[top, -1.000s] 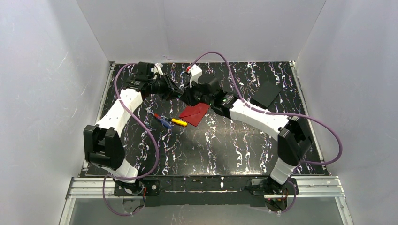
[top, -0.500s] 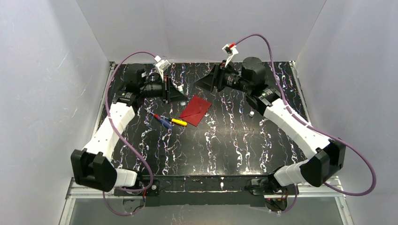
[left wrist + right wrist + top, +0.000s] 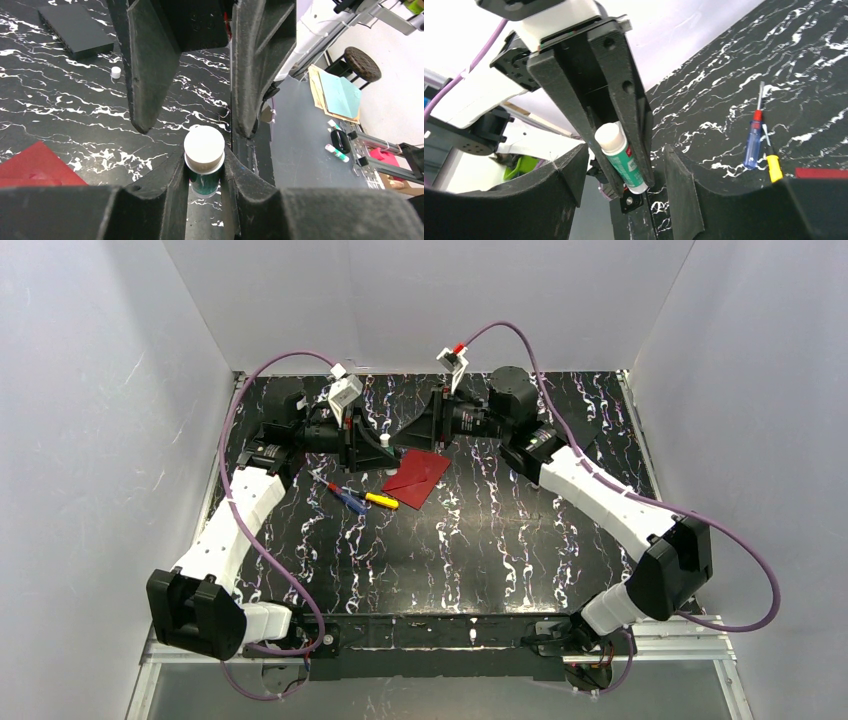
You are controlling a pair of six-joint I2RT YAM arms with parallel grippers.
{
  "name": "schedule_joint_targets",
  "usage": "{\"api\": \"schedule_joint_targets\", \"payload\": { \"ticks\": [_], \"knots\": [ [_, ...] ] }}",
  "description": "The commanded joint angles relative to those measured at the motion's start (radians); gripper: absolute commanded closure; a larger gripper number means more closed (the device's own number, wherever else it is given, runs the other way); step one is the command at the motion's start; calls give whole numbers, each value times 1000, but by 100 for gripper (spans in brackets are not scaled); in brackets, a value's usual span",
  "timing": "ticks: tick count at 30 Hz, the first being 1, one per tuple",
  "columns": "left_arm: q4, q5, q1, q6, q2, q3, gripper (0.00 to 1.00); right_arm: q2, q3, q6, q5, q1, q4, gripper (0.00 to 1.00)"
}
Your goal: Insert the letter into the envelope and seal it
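Note:
The dark red envelope (image 3: 418, 472) lies flat on the black marbled table, flap closed; its corner shows in the left wrist view (image 3: 35, 162). The letter is not visible in any view. My left gripper (image 3: 378, 447) hovers just left of the envelope, shut on a green glue stick (image 3: 204, 150) whose white end points up. The right wrist view shows the same glue stick (image 3: 621, 157) pinched between the left fingers. My right gripper (image 3: 425, 428) faces it from the right, a short gap away, open and holding nothing.
A blue screwdriver (image 3: 350, 498) and a yellow one (image 3: 381, 501) lie left of the envelope. A flat black box sits at the back right, partly behind the right arm. A small white cap (image 3: 115, 72) lies on the table near it.
The right gripper has opened, pulled back from the left one, then returned close to it. The left arm rose and turned, and still holds the glue stick. The envelope has not moved.

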Motion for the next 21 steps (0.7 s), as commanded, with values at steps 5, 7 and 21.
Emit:
{"api": "schedule_joint_targets", "payload": {
  "ticks": [5,7,21],
  "knots": [
    [4,95,0,-28,-24,24,100,14,54,24,-66,26,142,47],
    [16,98,0,-47,-23,23,100,25,57,24,-70,29,142,55],
    [62,57,-1,-192,-5,28,98,50,68,18,-62,58,141,70]
  ]
}}
